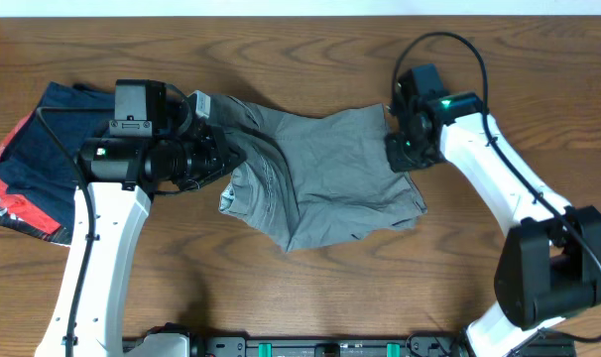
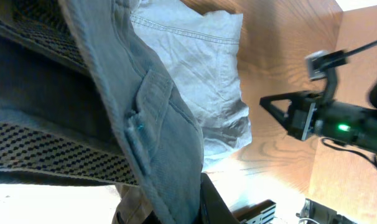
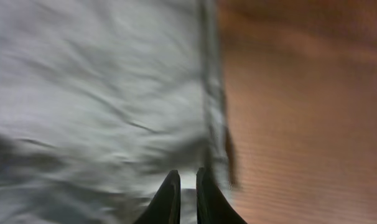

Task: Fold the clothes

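The grey shorts lie crumpled across the middle of the wooden table. My left gripper is shut on the shorts' left edge; in the left wrist view the grey cloth hangs through the jaws. My right gripper is at the shorts' right edge. In the right wrist view its fingers are nearly closed with nothing between them.
A folded navy-blue garment lies on a red garment with a black edge at the table's left edge. The right arm shows in the left wrist view. The arm bases stand at the front edge.
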Available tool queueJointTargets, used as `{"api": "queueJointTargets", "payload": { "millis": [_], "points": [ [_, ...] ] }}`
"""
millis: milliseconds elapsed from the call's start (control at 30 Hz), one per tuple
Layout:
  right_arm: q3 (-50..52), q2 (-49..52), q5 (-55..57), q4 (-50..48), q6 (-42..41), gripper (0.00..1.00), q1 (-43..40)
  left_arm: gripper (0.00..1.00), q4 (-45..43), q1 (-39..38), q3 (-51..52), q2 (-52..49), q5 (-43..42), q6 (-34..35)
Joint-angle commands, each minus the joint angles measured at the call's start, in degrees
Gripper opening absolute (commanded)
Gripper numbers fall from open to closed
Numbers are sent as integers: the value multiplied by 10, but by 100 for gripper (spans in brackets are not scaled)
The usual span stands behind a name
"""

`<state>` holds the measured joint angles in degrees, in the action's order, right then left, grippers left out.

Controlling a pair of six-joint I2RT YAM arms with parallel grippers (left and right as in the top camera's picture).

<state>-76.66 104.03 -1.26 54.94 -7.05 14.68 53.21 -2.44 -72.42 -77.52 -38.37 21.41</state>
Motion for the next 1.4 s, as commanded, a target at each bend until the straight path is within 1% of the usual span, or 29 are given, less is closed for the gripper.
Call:
{"api": "queueJointTargets", "payload": {
  "millis": [0,67,233,433,567,733,933,1067,1100,1133,1167,1200,1233,1300,1367],
  "points": [
    [41,18,2,-7,13,9,-14,6,-1,2,-17,7,4,3],
    [74,19,-14,-31,13,9,-15,6,-3,2,-17,7,4,9],
    [147,20,-63,-95,1,10,5,6,-29,-7,-17,7,3,50],
    [203,20,-63,-144,-40,10,38,7,-82,-71,-17,5,3,91],
    [208,20,-63,-148,-63,9,59,7,-125,-134,-17,-11,8,119],
    [208,19,-74,-146,-78,9,85,6,-175,-209,-17,-61,42,148],
    [208,20,-76,-145,-88,10,109,7,-231,-276,-17,-120,41,184],
    [208,19,-76,-144,-93,12,109,7,-251,-305,-17,-135,42,186],
    [208,19,-76,-144,-93,14,108,9,-251,-308,-17,-135,42,186],
    [207,19,-76,-138,-93,17,106,15,-251,-308,-17,-134,41,186],
    [202,17,-75,-122,-92,20,102,28,-251,-307,-17,-132,37,185],
    [196,15,-73,-110,-92,24,96,36,-251,-303,-17,-130,28,182],
    [189,11,-69,-97,-93,24,88,41,-251,-298,-17,-126,19,180],
    [169,0,-52,-71,-101,25,67,44,-250,-284,-17,-117,13,176],
    [133,-23,-2,-26,-124,25,33,45,-250,-261,-17,-104,14,164]
  ]
}}
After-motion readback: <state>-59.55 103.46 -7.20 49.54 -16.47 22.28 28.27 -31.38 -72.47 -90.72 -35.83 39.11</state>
